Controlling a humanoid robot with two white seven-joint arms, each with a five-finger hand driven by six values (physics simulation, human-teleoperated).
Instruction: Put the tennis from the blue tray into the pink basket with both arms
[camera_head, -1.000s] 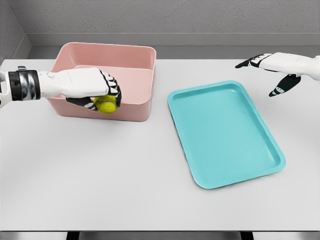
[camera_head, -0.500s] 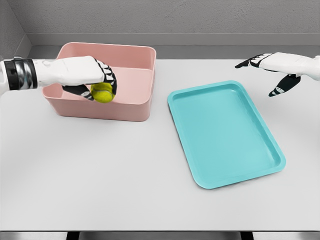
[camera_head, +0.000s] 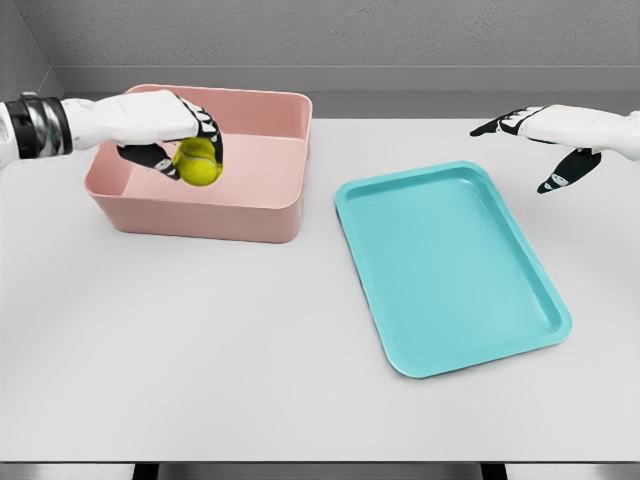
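My left hand (camera_head: 180, 145) hangs over the left half of the pink basket (camera_head: 262, 210), fingers curled around a yellow-green tennis ball (camera_head: 197, 162). The ball is above the basket's inside, not touching its floor. The blue tray (camera_head: 450, 265) lies right of the basket with nothing on it. My right hand (camera_head: 540, 150) hovers beyond the tray's far right corner, fingers spread and holding nothing.
Basket and tray rest on a white table (camera_head: 200, 340). A grey wall runs behind the table's far edge. The table's front edge shows at the bottom of the view.
My left hand has carried the ball up and back, from in front of the basket's front wall to above its inside. The right hand has stayed still.
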